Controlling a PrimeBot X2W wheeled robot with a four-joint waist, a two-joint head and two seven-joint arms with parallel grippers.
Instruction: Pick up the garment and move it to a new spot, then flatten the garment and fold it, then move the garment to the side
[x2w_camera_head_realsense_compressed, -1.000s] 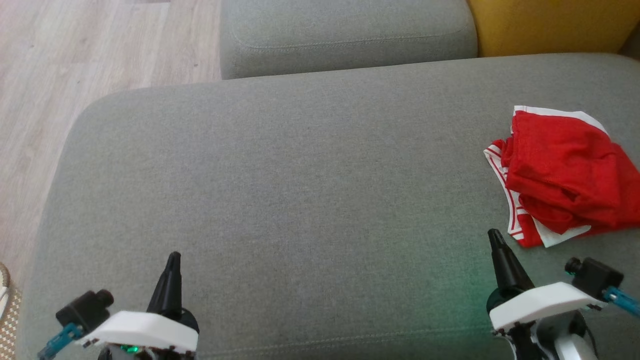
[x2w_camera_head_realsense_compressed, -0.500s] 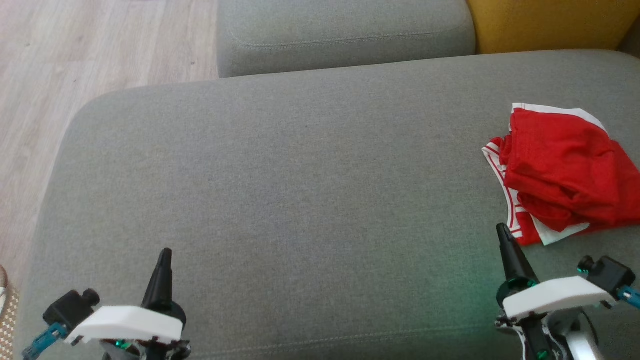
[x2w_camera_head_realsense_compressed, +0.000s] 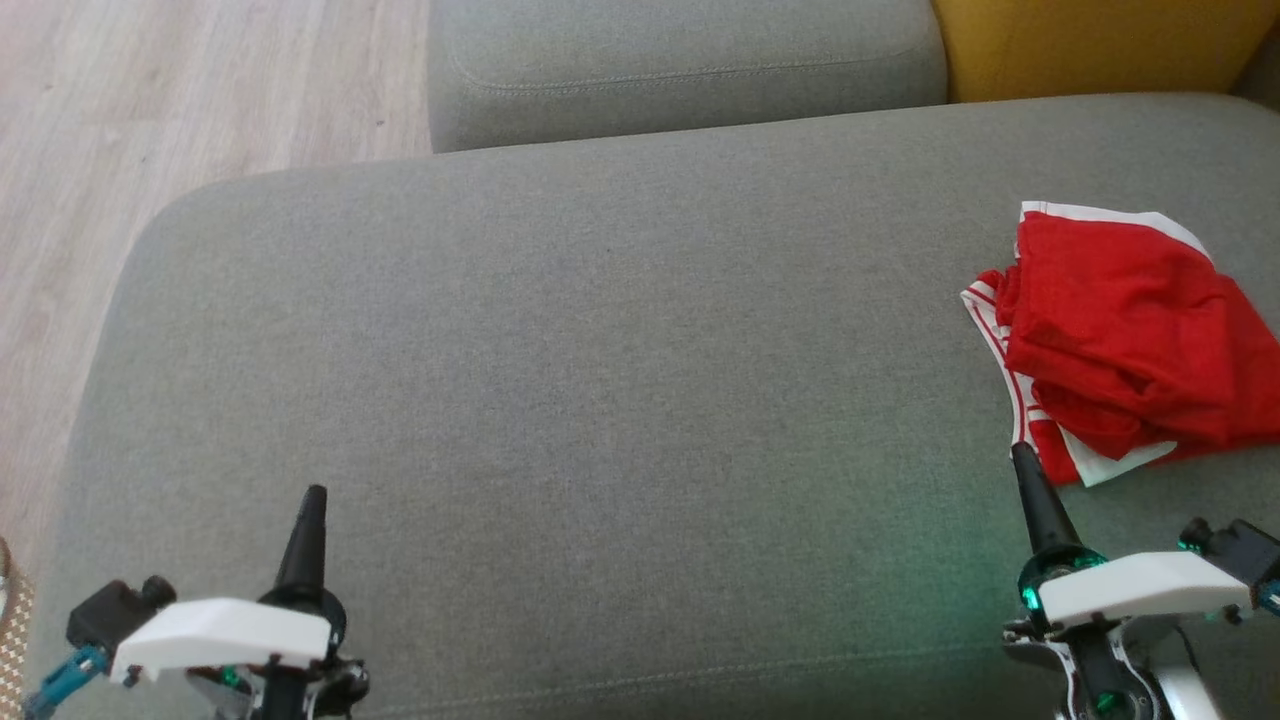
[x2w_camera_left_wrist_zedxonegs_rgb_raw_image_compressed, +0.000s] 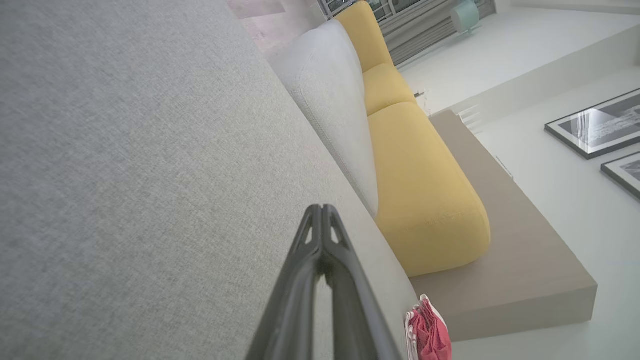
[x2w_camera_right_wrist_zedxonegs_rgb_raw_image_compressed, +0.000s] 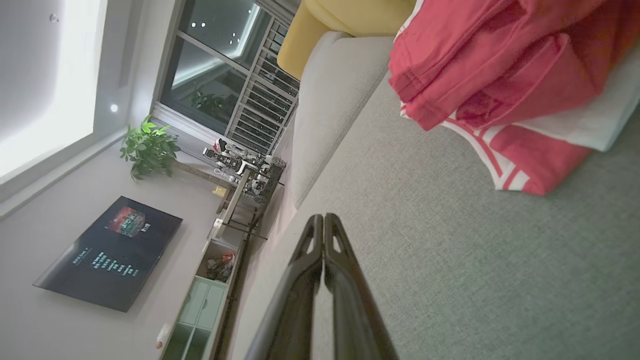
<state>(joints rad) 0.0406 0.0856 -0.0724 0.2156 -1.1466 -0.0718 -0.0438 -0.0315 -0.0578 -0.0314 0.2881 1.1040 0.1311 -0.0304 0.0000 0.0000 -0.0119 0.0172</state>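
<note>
A red garment with white trim and stripes lies crumpled at the right end of the grey sofa seat, running past the head view's right edge. My right gripper is shut and empty, its tip just below the garment's near left corner. The right wrist view shows the garment above and right of those closed fingers. My left gripper is shut and empty at the lower left, far from the cloth. In the left wrist view the garment is a small red patch beyond the closed left gripper.
A grey back cushion and a yellow cushion line the far side of the seat. Wooden floor lies off the seat's left edge. A patterned rug corner shows at the lower left.
The head camera has shifted slightly. Both grippers sit slightly higher in the head view, the left drifting left and the right drifting right, its tip staying close under the garment's corner.
</note>
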